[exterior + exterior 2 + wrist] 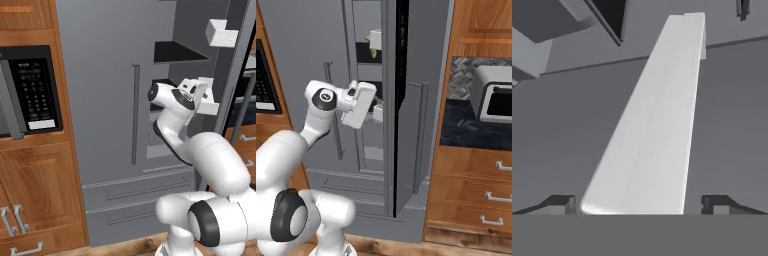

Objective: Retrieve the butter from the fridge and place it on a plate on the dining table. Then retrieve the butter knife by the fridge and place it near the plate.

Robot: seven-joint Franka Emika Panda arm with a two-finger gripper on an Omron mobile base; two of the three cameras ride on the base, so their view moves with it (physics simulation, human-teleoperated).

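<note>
The grey fridge (110, 100) stands with its right door (423, 125) swung open. My gripper (377, 111) reaches into the opening at mid height, beside the inner shelves. In the hand view the gripper (639, 204) is open, and its two dark fingertips (562, 202) stand wide apart. A long white bar (657, 115) of the fridge's interior runs away between them, and the fingers do not close on it. A small pale yellow-green bit, possibly the butter (372, 52), shows higher up beside a white bin (375, 38), mostly hidden by the door edge.
White door bins (221, 33) hang on the open door, close to my hand. A black-fronted microwave (31, 90) sits in wooden cabinets on the left. A toaster oven (493, 100) stands on the dark counter to the right, above wooden drawers (476, 195).
</note>
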